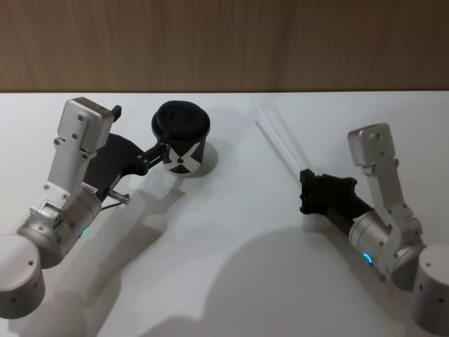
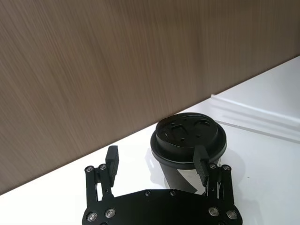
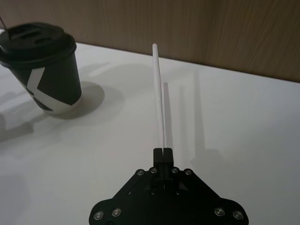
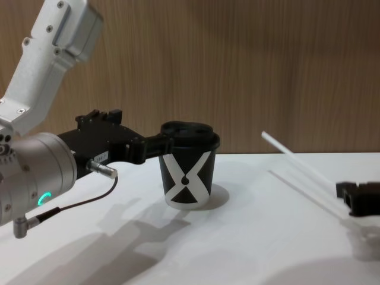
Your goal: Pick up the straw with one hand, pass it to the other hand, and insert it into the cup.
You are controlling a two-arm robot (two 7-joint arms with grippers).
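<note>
right gripper (image 3: 163,151): clamped on straw (image 3: 158,93) end, straw running ahead.
left gripper (image 2: 156,156): jaws spread wide, empty, cup (image 2: 190,136) just ahead.
handover: I'd pull left clear of cup, then grip mid-straw.

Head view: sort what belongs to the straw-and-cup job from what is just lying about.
Job:
straw, held in the shut right hand
cup, at the open left hand

Just there:
white table
wooden wall
</note>
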